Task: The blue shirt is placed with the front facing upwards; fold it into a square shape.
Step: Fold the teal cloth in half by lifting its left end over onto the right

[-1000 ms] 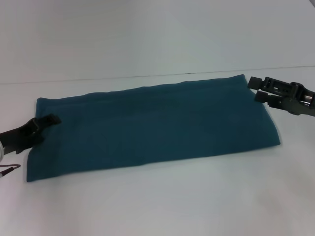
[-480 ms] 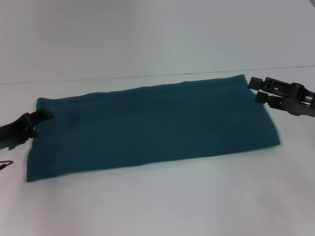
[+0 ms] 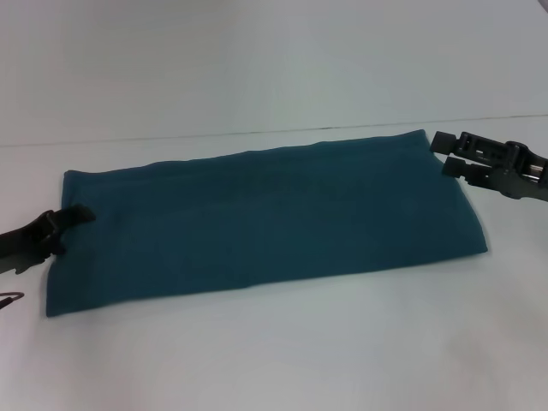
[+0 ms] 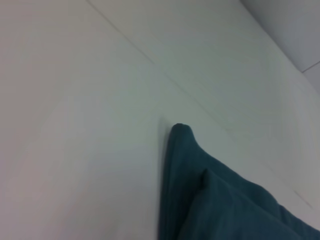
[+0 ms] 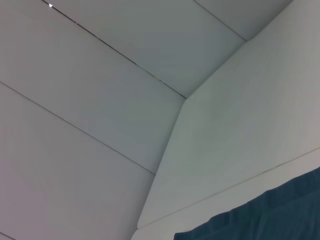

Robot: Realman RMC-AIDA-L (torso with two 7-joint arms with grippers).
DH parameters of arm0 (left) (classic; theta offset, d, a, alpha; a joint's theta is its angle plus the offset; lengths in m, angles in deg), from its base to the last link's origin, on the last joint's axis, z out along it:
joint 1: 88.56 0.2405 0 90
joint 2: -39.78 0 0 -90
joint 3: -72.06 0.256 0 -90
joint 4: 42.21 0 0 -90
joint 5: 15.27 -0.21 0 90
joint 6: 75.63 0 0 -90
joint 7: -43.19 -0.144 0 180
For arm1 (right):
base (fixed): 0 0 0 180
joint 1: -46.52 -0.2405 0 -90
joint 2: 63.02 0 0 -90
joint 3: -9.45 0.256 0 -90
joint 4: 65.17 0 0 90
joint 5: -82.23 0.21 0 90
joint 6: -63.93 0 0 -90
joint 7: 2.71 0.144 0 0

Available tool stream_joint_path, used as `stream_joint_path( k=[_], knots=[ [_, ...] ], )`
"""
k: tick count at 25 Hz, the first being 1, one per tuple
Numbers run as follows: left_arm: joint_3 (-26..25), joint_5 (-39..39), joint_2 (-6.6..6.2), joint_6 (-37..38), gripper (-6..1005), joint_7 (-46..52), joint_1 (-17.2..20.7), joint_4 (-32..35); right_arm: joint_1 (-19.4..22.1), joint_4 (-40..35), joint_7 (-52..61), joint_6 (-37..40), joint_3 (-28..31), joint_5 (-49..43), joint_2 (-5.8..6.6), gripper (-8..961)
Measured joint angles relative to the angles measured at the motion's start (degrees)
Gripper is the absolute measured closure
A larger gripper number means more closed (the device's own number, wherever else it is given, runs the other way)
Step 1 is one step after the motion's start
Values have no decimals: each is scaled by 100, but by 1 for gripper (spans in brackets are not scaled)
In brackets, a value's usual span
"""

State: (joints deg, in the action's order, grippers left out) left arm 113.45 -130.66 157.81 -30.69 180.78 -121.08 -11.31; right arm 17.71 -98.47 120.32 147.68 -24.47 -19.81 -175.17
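The blue shirt (image 3: 265, 218) lies flat on the white table (image 3: 282, 360), folded into a long teal band running left to right, with plain cloth facing up. My left gripper (image 3: 75, 219) rests at the band's left end, its tip over the cloth edge. In the left wrist view a folded corner of the shirt (image 4: 210, 200) shows close up. My right gripper (image 3: 443, 154) hovers open just beside the far right corner of the band, apart from the cloth. An edge of the shirt (image 5: 270, 215) shows in the right wrist view.
A pale wall (image 3: 257, 60) rises behind the table's far edge. A thin dark cable end (image 3: 10, 297) hangs from my left arm at the far left.
My left gripper has shifted only slightly at the shirt's left end. The shirt and the right gripper have not moved.
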Motion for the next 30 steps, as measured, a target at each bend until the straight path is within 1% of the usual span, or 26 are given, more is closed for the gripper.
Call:
stream_joint_path(
  k=[6,9,12,14,16,19,22,24,27,30],
  knots=[
    [0,-51,-4,4,157,34,-19,-4,-2,0,6,-16,7,0,3,59],
    [-52,-13,9,232,157,33,55,243,-2,0,11,-18,25,0,8,59],
    [-68,-6,40,565,157,98,178,697,-2,0,11,-17,48,0,10,59],
    [-64,-88,4,825,157,172,213,878,-2,0,8,-17,53,0,10,60],
    [-64,-298,-103,1042,157,284,189,924,2,0,-1,-17,53,0,10,60],
    [-71,-959,-232,1270,157,477,72,941,16,0,-12,-16,54,0,11,60],
    [-65,-1343,-265,1313,158,511,-31,961,28,0,-13,-17,53,-1,16,60],
    [-62,-1472,-245,1221,156,532,-81,950,30,0,-17,-17,52,0,16,60],
    [-55,-1499,-148,947,152,623,-111,906,27,1,-24,-17,51,-10,17,60],
    [-20,-1503,-81,708,152,733,-139,824,31,4,-25,-17,52,-16,18,60]
  ],
)
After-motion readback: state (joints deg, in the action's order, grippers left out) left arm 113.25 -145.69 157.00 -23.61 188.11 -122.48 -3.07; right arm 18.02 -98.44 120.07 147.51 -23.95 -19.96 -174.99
